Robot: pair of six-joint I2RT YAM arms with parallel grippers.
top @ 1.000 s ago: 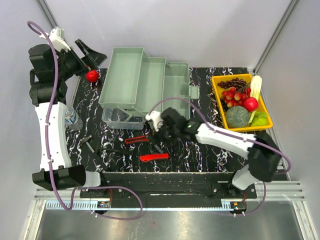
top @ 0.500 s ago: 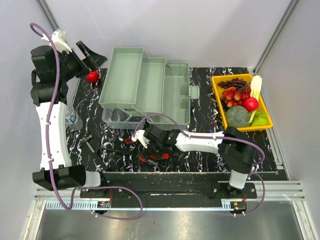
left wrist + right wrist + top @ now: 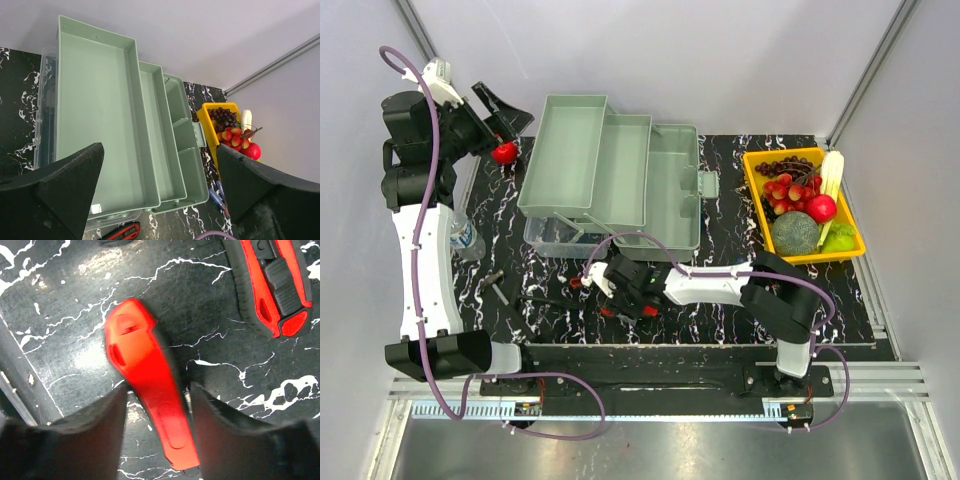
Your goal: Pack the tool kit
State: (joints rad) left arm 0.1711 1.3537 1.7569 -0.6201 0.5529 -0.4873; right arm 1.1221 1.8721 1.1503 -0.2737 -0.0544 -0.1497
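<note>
The tool kit's pale green toolbox (image 3: 610, 180) stands open at the back, its fold-out trays (image 3: 100, 115) spread and empty. A red-handled tool (image 3: 150, 390) lies flat on the black marbled mat. My right gripper (image 3: 155, 435) is low over it, open, one finger on each side of the handle with small gaps. A red-and-black utility knife (image 3: 272, 285) lies just beyond. In the top view the right gripper (image 3: 625, 295) hides most of the red tool. My left gripper (image 3: 160, 195) hangs open and empty, high at the back left (image 3: 490, 110). A blue-handled tool (image 3: 216, 197) lies right of the toolbox.
A yellow tray (image 3: 820, 257) of fruit sits at the right edge. A small water bottle (image 3: 465, 238) stands by the left arm, and a red ball-like thing (image 3: 504, 152) sits at the toolbox's back left corner. Thin black tools (image 3: 510, 292) lie front left.
My right arm has dropped over the red-handled tool, and its jaws have narrowed around it. The left arm has stayed put.
</note>
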